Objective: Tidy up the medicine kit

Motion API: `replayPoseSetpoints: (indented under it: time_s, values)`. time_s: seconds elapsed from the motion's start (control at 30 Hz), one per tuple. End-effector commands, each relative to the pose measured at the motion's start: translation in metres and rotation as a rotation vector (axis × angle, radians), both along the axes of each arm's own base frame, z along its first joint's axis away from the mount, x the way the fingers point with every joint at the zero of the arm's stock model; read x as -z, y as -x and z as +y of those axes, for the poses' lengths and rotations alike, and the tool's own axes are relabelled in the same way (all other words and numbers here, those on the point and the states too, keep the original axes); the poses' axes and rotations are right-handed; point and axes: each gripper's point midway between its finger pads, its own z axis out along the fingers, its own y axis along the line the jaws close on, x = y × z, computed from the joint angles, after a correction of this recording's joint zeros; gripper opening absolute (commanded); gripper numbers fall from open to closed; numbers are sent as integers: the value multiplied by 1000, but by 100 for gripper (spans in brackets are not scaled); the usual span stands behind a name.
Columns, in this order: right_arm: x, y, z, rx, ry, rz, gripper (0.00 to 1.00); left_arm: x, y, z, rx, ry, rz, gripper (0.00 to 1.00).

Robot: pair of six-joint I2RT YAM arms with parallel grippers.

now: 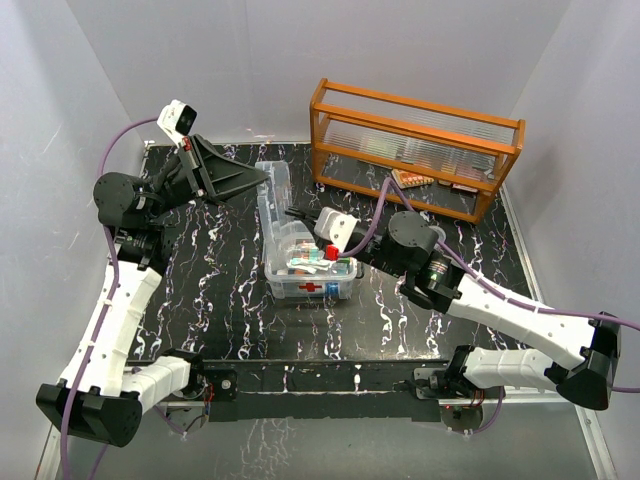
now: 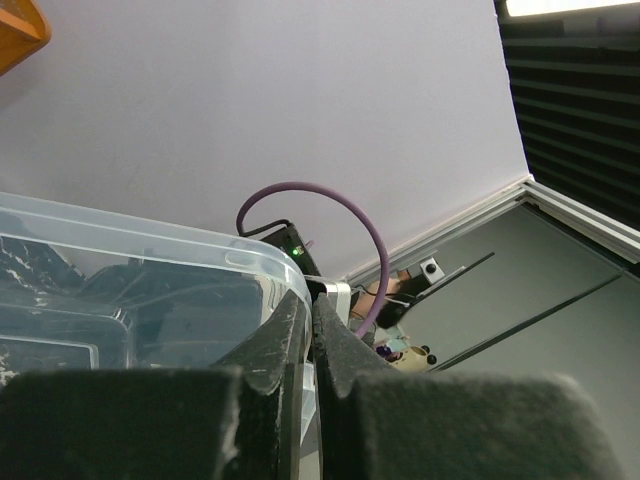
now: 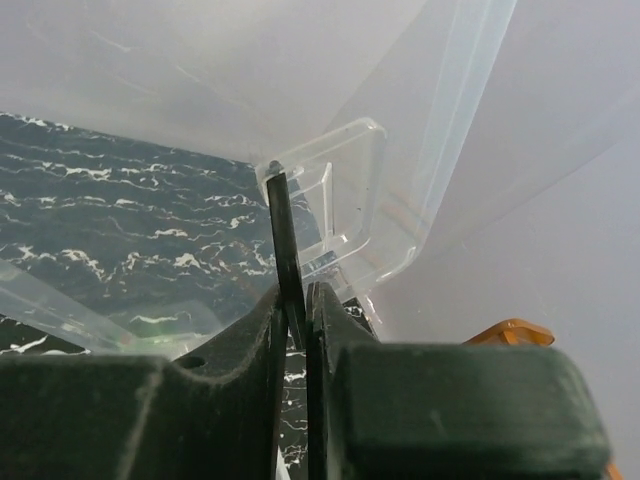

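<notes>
The medicine kit, a clear box with a red cross on its front, sits mid-table with several packets inside. Its clear lid stands on edge behind the box. My left gripper is shut on the lid's rim; in the left wrist view the fingers pinch the clear plastic edge. My right gripper is shut on the lid's dark handle, with the clear lid just beyond the fingertips.
An orange wooden glass-fronted rack stands at the back right with blister packs on its lower shelf. Its corner shows in the left wrist view and the right wrist view. White walls enclose the black marbled table.
</notes>
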Motion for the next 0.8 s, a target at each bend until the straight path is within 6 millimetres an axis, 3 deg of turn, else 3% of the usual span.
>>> replayPoseSetpoints:
  time_s: [0.0, 0.07, 0.2, 0.3, 0.5, 0.77]
  values:
    - [-42, 9, -13, -5, -71, -64, 0, -6, 16, 2, -8, -30, -63, 13]
    - [-41, 9, -16, 1, -63, -61, 0, -3, 13, 2, -35, -57, -64, 25]
    - [-37, 6, -26, 44, -7, -51, 0, 11, 0, 5, -137, -142, -65, 60]
    - [-34, 4, -37, 87, 55, -26, 0, 31, -14, 9, -235, -227, -51, 72]
    - [-10, -4, -50, 160, 220, 93, 0, 68, -33, 23, -384, -391, -49, 77]
    - [22, -11, -63, 258, 401, 266, 0, 83, -43, 43, -509, -556, -116, 78]
